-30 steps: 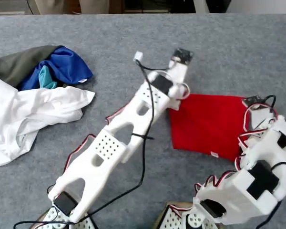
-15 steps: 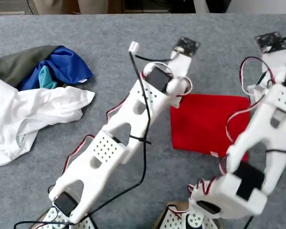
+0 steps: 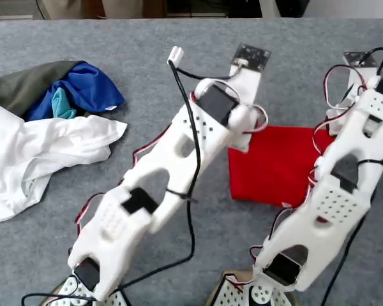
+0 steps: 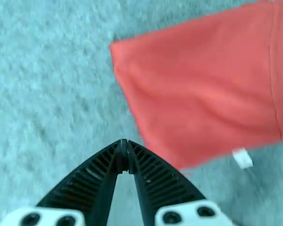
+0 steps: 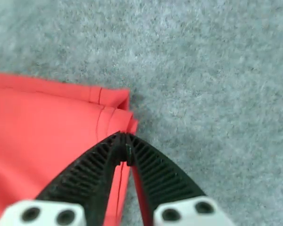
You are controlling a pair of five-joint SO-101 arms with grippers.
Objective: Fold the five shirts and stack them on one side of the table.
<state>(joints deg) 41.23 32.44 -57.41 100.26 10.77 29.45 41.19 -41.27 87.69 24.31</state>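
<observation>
Left gripper (image 4: 123, 147) tips pressed together on nothing, over bare table (image 3: 147, 51) just beside a corner of the folded red shirt (image 3: 274, 167). Right gripper (image 5: 124, 141) also closed, above the shirt's hemmed corner (no cloth visibly pinched). Both arms stretch long from the near edge, flanking it; white shirt (image 3: 38, 153) and blue shirt (image 3: 83, 89) lie heaped well apart, left.

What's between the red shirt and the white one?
Between red shirt and white shirt: bare grey table, with an arm stretched above it, per the high view.
</observation>
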